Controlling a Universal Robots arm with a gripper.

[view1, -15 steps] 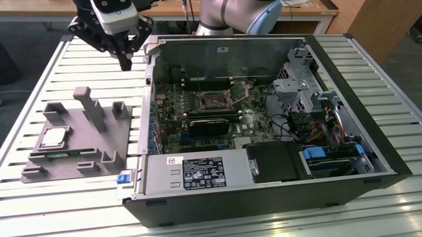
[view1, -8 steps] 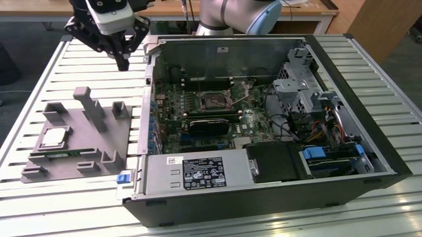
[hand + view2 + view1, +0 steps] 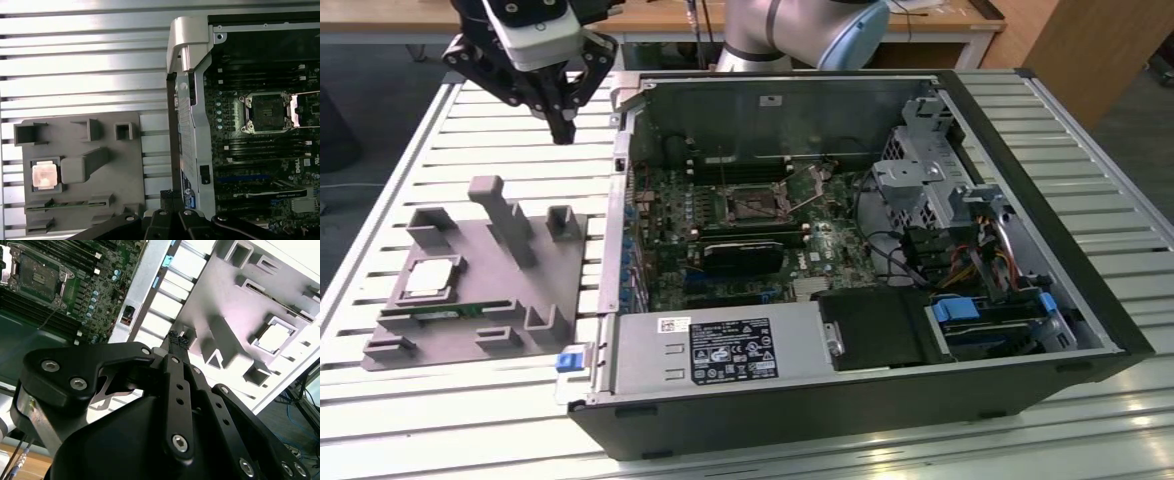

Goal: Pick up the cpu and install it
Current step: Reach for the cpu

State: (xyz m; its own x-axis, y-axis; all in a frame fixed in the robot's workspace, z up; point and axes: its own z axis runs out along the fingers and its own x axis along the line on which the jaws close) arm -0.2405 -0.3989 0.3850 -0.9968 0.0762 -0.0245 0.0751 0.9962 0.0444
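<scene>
The cpu (image 3: 431,280) is a small silver square lying flat in a pocket of the grey holder (image 3: 520,290) at the exterior view's left; both wrist views show it too (image 3: 274,337) (image 3: 44,176). My gripper (image 3: 560,128) hangs high above the slatted table, beyond the holder's far side and beside the case's left wall. Its black fingers (image 3: 176,340) meet at the tips with nothing between them, so it is shut and empty. The motherboard's open cpu socket (image 3: 754,207) (image 3: 267,112) (image 3: 37,277) sits inside the open computer case (image 3: 1027,200).
A green memory stick (image 3: 454,312) lies in a slot along the holder's near edge. Tall grey posts (image 3: 500,215) rise from the holder. The case's metal side wall (image 3: 190,100) stands between holder and motherboard. A power supply (image 3: 720,350) and cables (image 3: 974,260) crowd the case.
</scene>
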